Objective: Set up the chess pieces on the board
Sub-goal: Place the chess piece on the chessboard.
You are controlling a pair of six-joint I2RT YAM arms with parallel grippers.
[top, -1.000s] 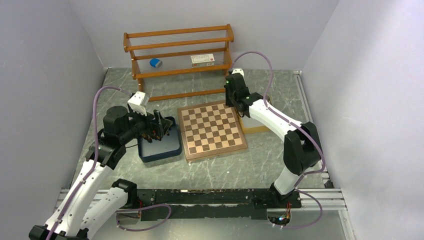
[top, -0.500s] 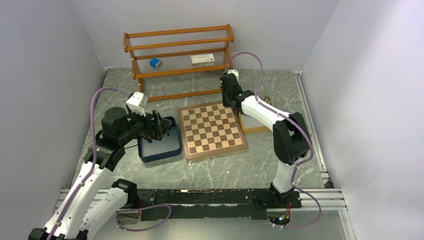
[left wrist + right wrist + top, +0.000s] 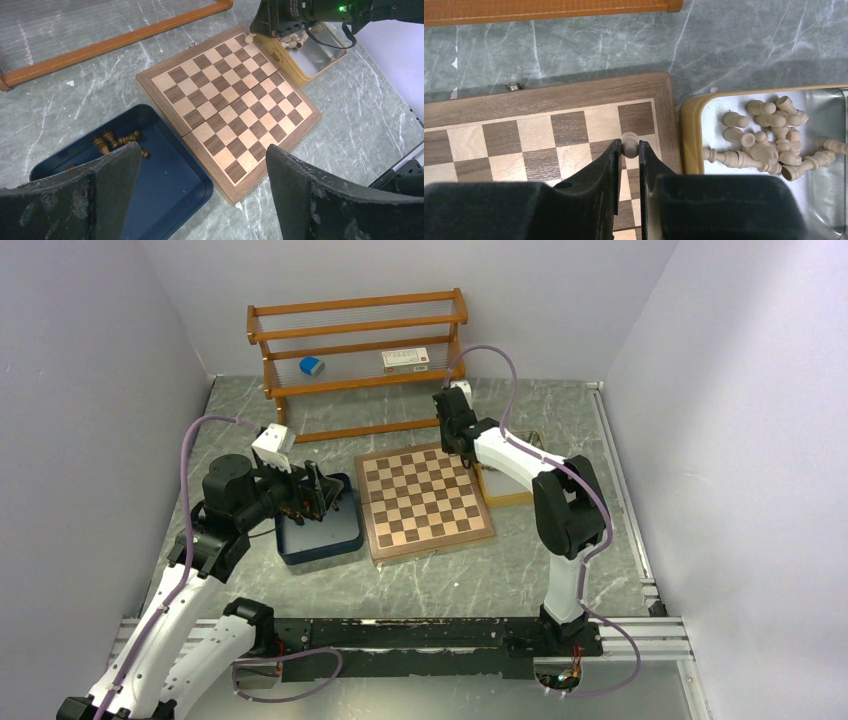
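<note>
Just left of the board, the shallow navy-blue tray [image 3: 170, 195] holds a few dark brown turned chess pieces [image 3: 117, 141], toppled together toward one end. The yellow-rimmed tray with a metal floor [image 3: 689, 131] sits against the board's right edge and holds a heap of pale cream chess pieces [image 3: 769, 142] lying on their sides. The square wooden chessboard with dark and light checks [image 3: 425, 500] lies flat on the grey marbled counter [image 3: 520, 560] between the two trays. From overhead I can't make out what is in either tray; only the wrist cameras show it. The right pincer [image 3: 629, 152] is clamped on a single cream pawn [image 3: 629, 139], held upright near the board's far right corner. The left pincer [image 3: 202, 150] hangs above the navy tray, jaws spread wide, holding nothing.
</note>
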